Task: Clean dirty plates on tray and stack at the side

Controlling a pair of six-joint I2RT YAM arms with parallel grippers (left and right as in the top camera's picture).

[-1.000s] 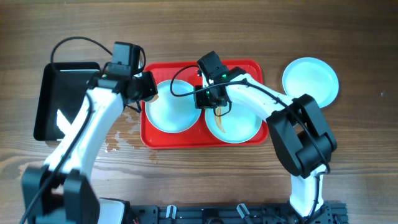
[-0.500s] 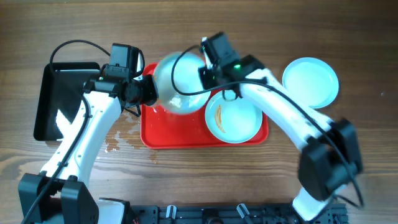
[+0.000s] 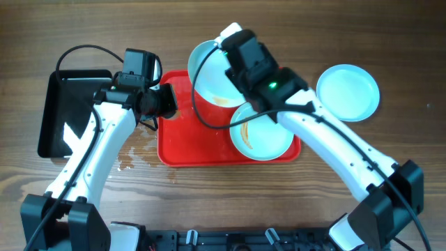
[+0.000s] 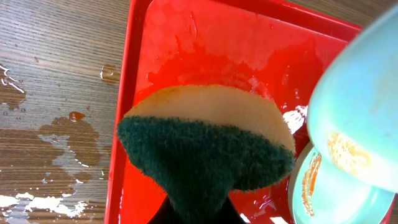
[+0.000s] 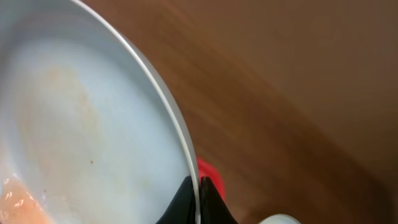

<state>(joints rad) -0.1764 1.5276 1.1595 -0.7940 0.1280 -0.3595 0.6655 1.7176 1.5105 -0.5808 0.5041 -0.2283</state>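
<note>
My right gripper (image 3: 228, 68) is shut on the rim of a pale aqua plate (image 3: 209, 73) and holds it tilted above the back edge of the red tray (image 3: 174, 150). In the right wrist view the fingers (image 5: 198, 199) pinch that plate's (image 5: 81, 124) rim, and faint orange smears show inside it. A second plate (image 3: 263, 138) with an orange-brown streak lies in the tray's right half. A third plate (image 3: 348, 90) rests on the table at the right. My left gripper (image 3: 167, 102) is shut on a green and yellow sponge (image 4: 205, 143) over the tray's wet left part (image 4: 205, 43).
A glossy black tray (image 3: 66, 111) lies at the far left. Water puddles (image 3: 139, 150) spread over the wooden table beside the red tray's left edge. The left arm's cable loops over the table behind it.
The right gripper has lifted the left plate off the tray and carried it up and toward the back. The left gripper with the sponge has stayed by the tray's left edge.
</note>
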